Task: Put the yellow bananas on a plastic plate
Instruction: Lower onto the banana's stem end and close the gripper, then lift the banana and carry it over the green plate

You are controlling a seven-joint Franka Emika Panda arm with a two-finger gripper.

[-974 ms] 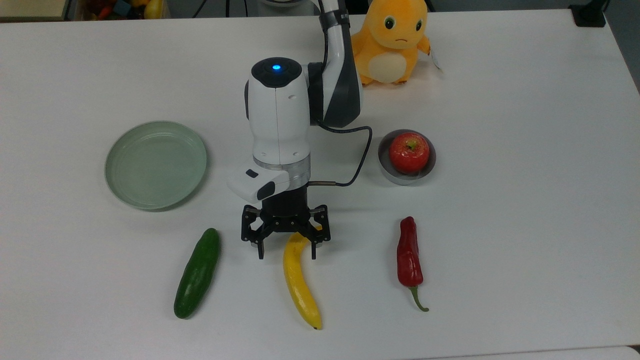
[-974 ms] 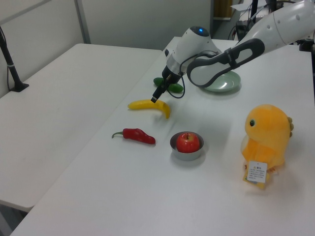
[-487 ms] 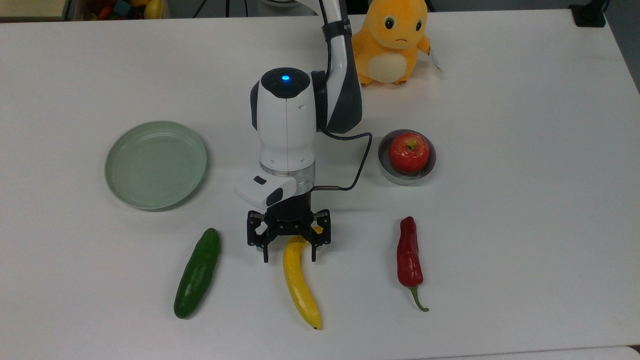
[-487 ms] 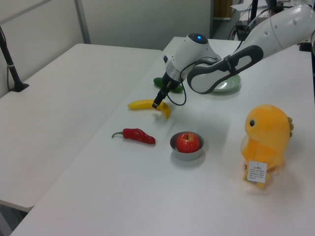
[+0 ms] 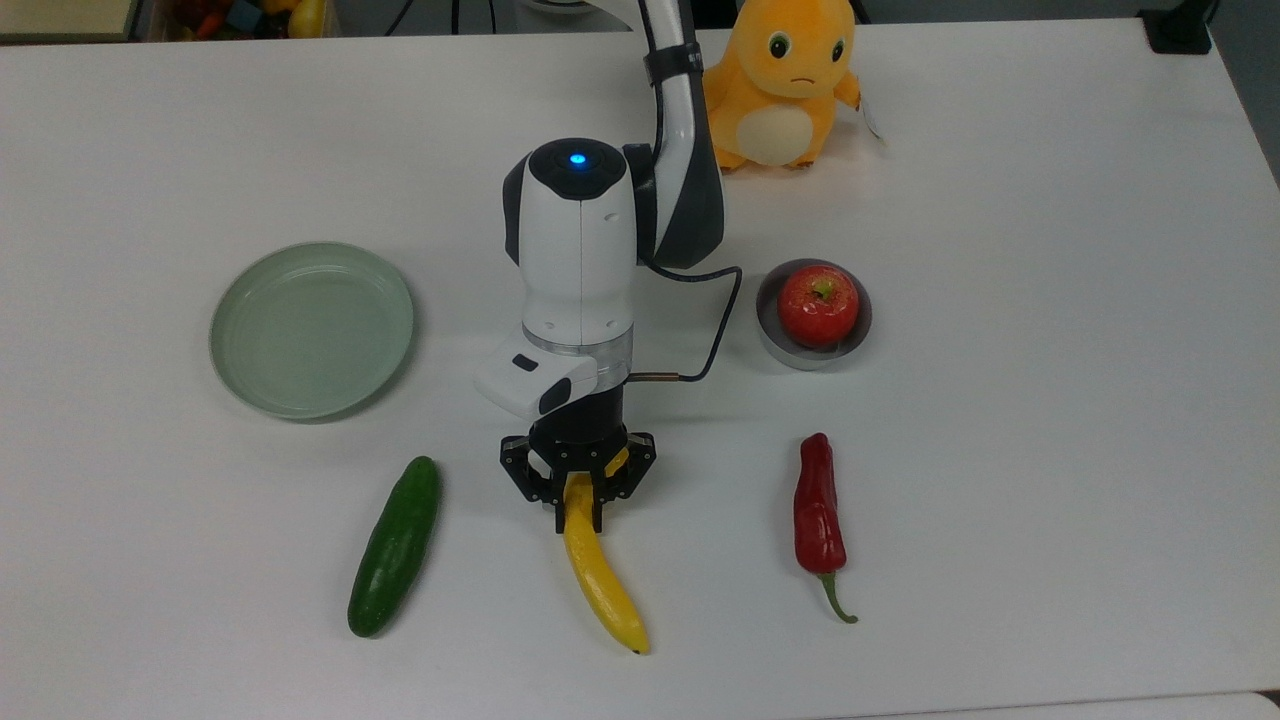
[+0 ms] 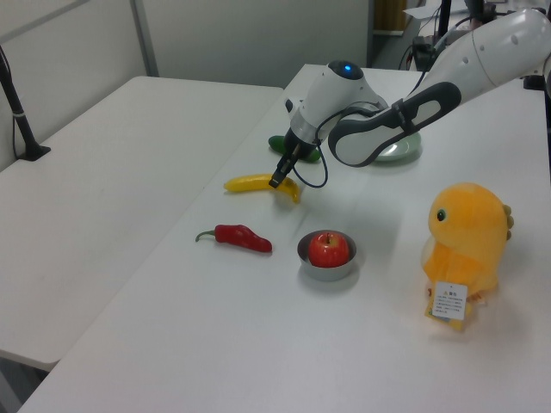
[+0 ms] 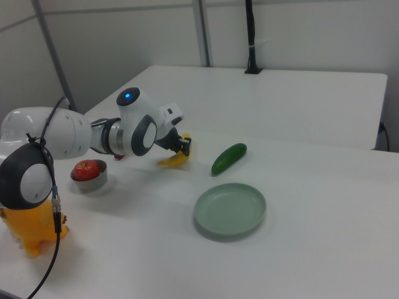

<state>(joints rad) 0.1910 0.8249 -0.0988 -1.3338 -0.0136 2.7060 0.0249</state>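
yellow banana (image 5: 598,580) on table; plastic plate (image 5: 311,329) empty.

The white arm (image 5: 680,120) reaches over the table from the far edge in the top view and bends down at its wrist (image 5: 578,250), where a small blue light is on. The wrist points down at a slant. Below it hangs the black gripper (image 5: 578,497), low, close to the table surface. Its two fingers (image 5: 560,505) are drawn near to each other and press on the upper end of the banana (image 5: 600,580) from both sides. A thin black cable (image 5: 715,330) loops beside the wrist.
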